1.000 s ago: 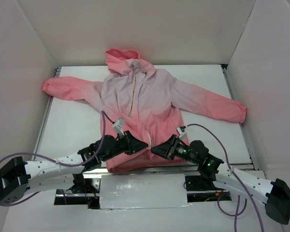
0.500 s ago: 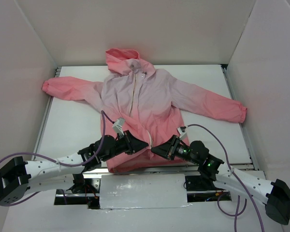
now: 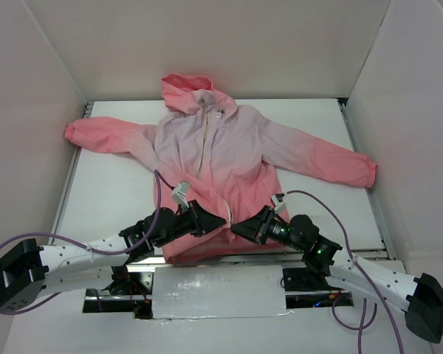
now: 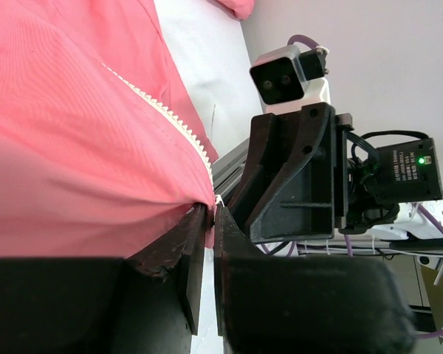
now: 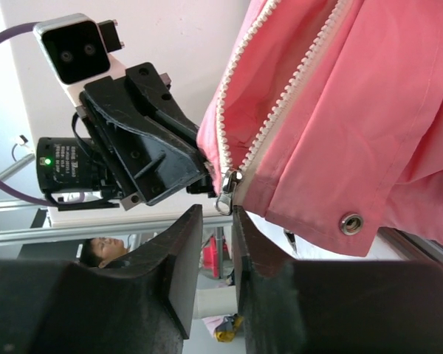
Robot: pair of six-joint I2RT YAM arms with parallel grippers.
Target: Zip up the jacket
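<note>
The pink jacket point(image 3: 229, 155) lies flat on the white table point(image 3: 111, 192), hood at the far side, hem toward me. Its cream zipper point(image 3: 204, 144) runs down the front. My left gripper point(image 3: 223, 219) is at the hem's middle; in the left wrist view point(image 4: 211, 214) it is shut, with the edge of the jacket point(image 4: 59, 147) pinched at the fingertips beside the zipper teeth point(image 4: 162, 110). My right gripper point(image 3: 235, 228) faces it from the right. In the right wrist view point(image 5: 218, 210) its jaws stand a little apart, and the metal zipper slider point(image 5: 228, 186) hangs just beyond the tips, not gripped.
Both sleeves are spread out, left point(image 3: 103, 136) and right point(image 3: 332, 158). White walls close in the table on three sides. A metal plate point(image 3: 218, 291) covers the near edge between the arm bases. A snap stud point(image 5: 350, 223) sits on the hem.
</note>
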